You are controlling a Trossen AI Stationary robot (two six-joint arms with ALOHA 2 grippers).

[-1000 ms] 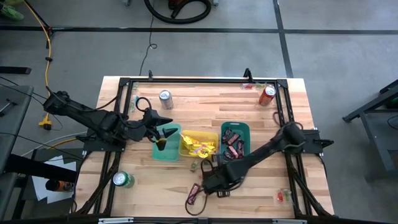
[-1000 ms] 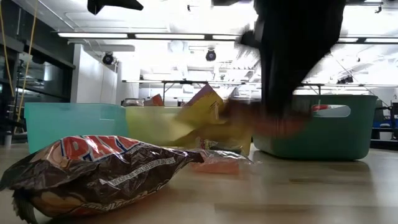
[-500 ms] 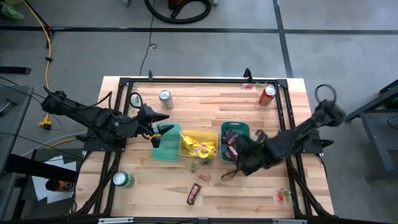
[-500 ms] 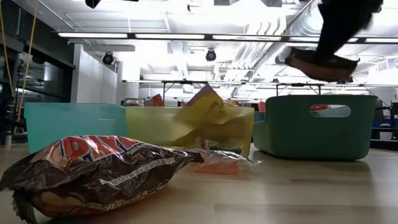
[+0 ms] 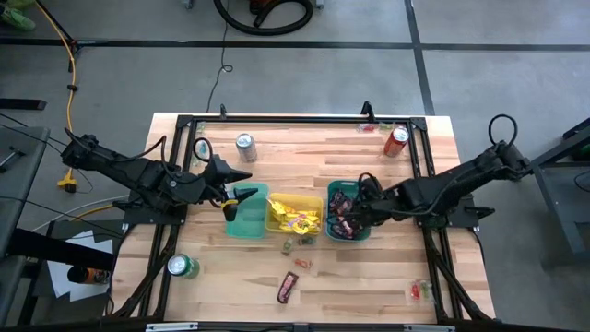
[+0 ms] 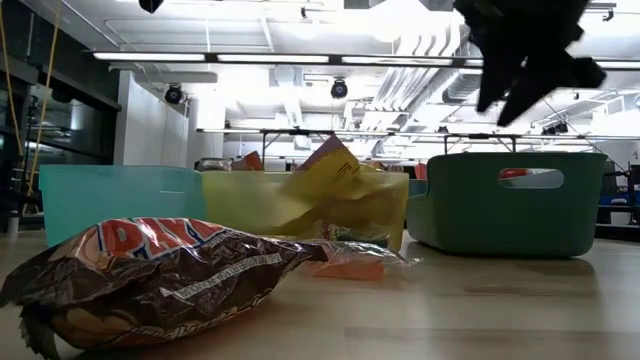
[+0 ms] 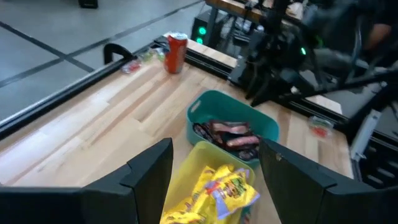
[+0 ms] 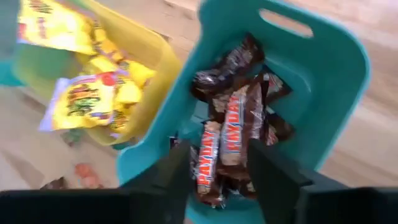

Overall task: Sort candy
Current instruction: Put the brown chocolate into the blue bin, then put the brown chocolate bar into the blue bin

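Since a second ago the right gripper (image 5: 362,198) has swung from the near table to above the green bin (image 5: 367,190), jaws apart and empty. Left gripper (image 5: 241,194) waits, jaws apart. One brown bar (image 5: 288,288) lies near: light, crinkly, slippery; pinch mid-wrapper.

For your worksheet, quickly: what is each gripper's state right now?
Left gripper: open, empty, over the light teal bin.
Right gripper: open, holding nothing, over the bars in the green bin.
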